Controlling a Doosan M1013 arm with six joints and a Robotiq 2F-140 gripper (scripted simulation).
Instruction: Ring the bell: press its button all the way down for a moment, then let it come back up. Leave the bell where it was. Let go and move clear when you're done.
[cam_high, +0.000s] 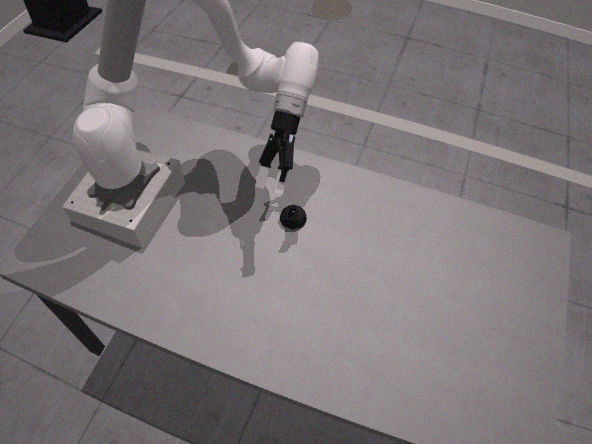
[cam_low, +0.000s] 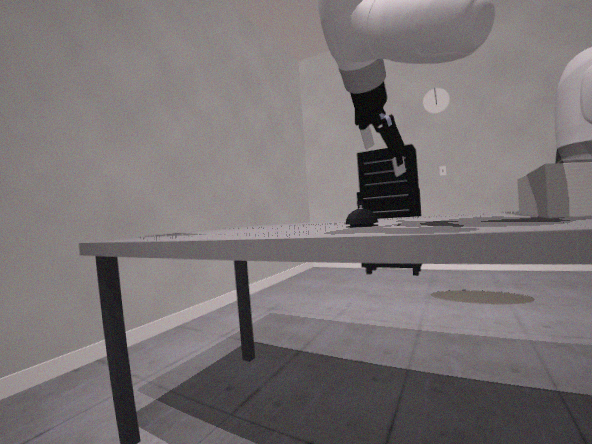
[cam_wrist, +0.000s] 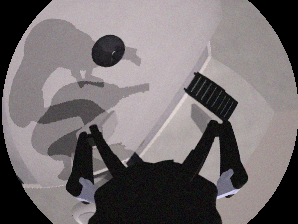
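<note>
A small black dome bell (cam_high: 293, 216) stands on the grey table, well to the right of the arm's base. It also shows in the exterior view (cam_low: 361, 218) and in the upper left of the wrist view (cam_wrist: 109, 50). My gripper (cam_high: 274, 182) hangs well above the table, behind the bell and clear of it. Its fingers are spread wide with nothing between them, as the wrist view (cam_wrist: 156, 185) shows. In the exterior view my gripper (cam_low: 384, 153) is high above the bell and slightly to its right.
The arm's base block (cam_high: 117, 205) stands at the table's left edge. A dark slatted cabinet (cam_low: 389, 182) stands on the floor beyond the table. The table's far edge runs just behind the gripper.
</note>
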